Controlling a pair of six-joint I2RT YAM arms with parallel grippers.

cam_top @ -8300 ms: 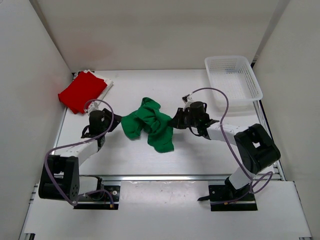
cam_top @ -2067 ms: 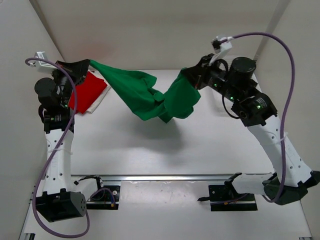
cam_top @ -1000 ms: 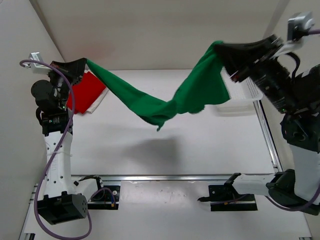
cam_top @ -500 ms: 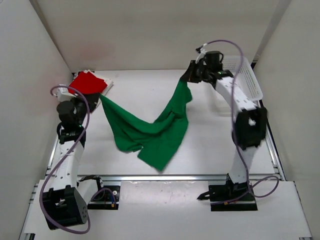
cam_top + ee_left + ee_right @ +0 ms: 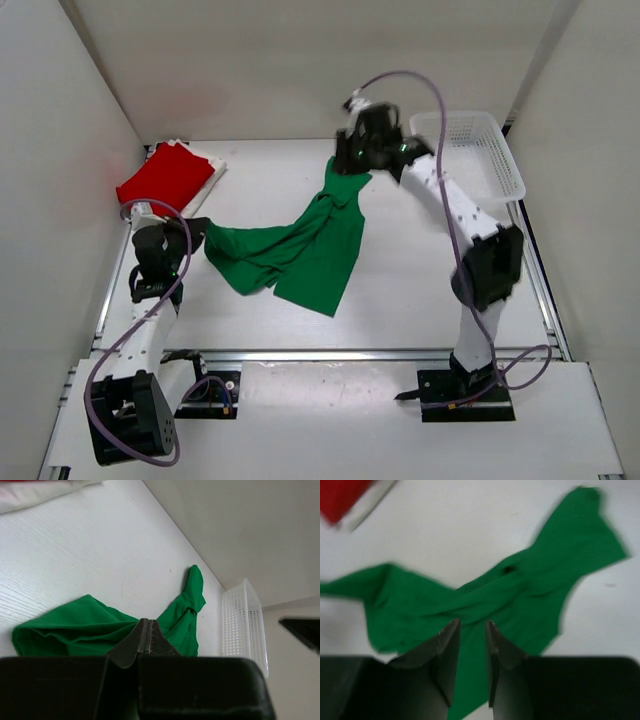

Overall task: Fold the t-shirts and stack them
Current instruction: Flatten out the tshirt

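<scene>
**Green shirt down on the surface, far end let go**

White surface [image 5: 420, 300], boxed in by plain white walls [image 5: 300, 60] on three sides. Basket [image 5: 470, 160] in the far right corner. Red shirt [image 5: 165, 180] in the far left corner, lying on the white shirt [image 5: 30, 497].

Green shirt [image 5: 300, 250] lies rumpled mid-surface.

Left tool [image 5: 192, 236]: fingers pressed together, pinching the green shirt's left edge, above the surface.

Right tool [image 5: 350, 165]: fingers parted, gripping nothing, above the shirt's far tip.

Half a second earlier the shirt sagged in the air between both tools, and the right tool pinched it nearer the basket.
</scene>
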